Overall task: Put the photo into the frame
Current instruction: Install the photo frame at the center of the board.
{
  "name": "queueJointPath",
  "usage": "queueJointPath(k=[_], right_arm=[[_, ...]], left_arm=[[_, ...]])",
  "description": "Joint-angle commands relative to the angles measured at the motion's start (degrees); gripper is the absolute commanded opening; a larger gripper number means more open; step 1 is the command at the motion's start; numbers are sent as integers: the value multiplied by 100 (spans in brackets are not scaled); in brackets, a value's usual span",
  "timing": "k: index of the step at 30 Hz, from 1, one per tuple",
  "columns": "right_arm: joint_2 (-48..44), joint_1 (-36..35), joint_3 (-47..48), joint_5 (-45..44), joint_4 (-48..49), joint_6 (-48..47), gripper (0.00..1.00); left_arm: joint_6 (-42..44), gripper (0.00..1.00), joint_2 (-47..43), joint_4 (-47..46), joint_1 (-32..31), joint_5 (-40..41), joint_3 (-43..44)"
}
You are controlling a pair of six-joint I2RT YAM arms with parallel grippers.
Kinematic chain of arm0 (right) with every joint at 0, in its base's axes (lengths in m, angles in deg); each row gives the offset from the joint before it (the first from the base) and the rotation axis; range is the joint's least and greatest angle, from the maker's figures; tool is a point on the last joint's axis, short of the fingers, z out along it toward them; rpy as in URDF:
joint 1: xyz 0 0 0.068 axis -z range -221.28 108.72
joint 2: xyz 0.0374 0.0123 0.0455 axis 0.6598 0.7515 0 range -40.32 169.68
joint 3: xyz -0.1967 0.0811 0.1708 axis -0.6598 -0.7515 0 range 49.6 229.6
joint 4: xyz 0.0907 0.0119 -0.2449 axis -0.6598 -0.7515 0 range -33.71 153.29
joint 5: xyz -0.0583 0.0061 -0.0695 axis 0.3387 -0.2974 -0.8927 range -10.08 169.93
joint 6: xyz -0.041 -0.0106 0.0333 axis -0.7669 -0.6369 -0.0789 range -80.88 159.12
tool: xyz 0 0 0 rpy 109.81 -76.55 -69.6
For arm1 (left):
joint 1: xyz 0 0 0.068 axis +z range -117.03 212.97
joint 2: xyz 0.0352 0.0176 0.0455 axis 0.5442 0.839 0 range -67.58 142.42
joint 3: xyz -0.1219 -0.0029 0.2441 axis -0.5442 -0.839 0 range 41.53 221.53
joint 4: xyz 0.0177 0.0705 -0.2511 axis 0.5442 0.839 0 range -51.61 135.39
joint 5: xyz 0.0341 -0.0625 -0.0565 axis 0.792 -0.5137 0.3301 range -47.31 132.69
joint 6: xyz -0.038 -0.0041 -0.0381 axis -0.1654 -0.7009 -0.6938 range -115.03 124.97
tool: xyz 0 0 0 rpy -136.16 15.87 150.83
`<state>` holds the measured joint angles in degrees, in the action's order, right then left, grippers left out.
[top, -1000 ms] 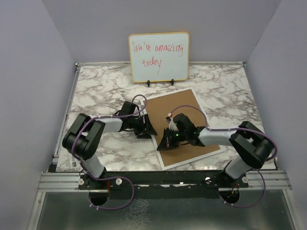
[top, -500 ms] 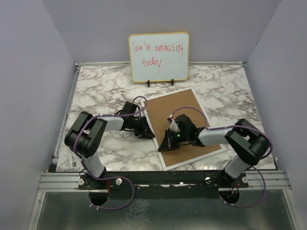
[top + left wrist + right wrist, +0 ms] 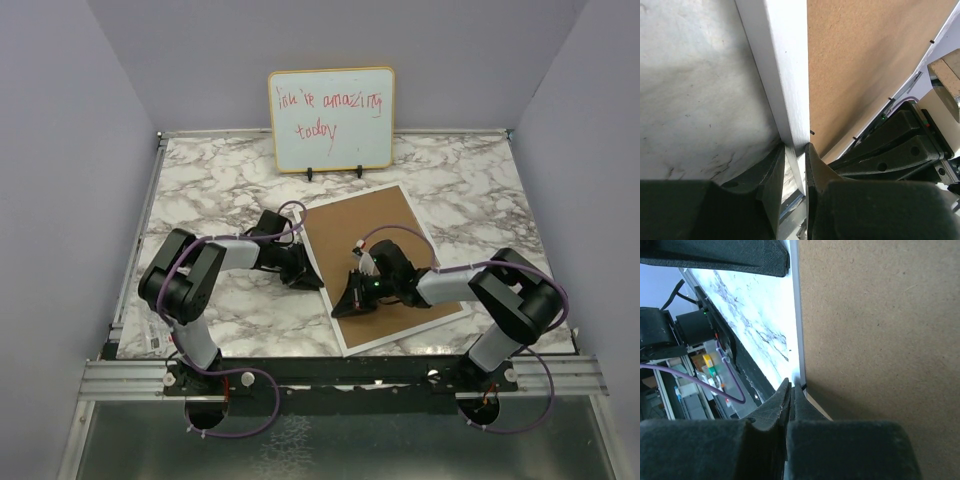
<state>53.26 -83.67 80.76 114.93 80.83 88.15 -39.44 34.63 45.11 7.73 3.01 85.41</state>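
The left gripper (image 3: 795, 150) is seen in its wrist view pinched on the white rim of the frame (image 3: 782, 75), with one finger on the marble side and one on the board side. From above, this grip is hidden under the wrist body. The right gripper (image 3: 791, 387) is shown by its own camera with its fingers pressed together, the tips set at the rim where it meets the brown backing board (image 3: 880, 340). Nothing is seen held between them. Only in the top view is the whole layout given: the frame is laid flat, back upward and turned at an angle, on the marble table (image 3: 220, 190). The left gripper is placed at its left edge and the right gripper further along that edge, towards the near corner. The frame is seen as a thin white border round a plain brown board. A whiteboard (image 3: 331, 118) with red handwriting is stood upright beyond the frame's far corner
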Motion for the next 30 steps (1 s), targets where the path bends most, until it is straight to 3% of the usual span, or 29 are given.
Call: queueJointPath(k=[1, 12, 30], right_arm=[[84, 109, -268, -196, -223, -199, 1], [353, 301, -627, -373, -24, -213, 1], [493, 645, -990, -1169, -569, -363, 1]], left_arm=[[561, 11, 1184, 1398, -175, 3068, -604], [464, 11, 1326, 1504, -175, 3123, -504], [345, 11, 1461, 1595, -175, 3169, -416]])
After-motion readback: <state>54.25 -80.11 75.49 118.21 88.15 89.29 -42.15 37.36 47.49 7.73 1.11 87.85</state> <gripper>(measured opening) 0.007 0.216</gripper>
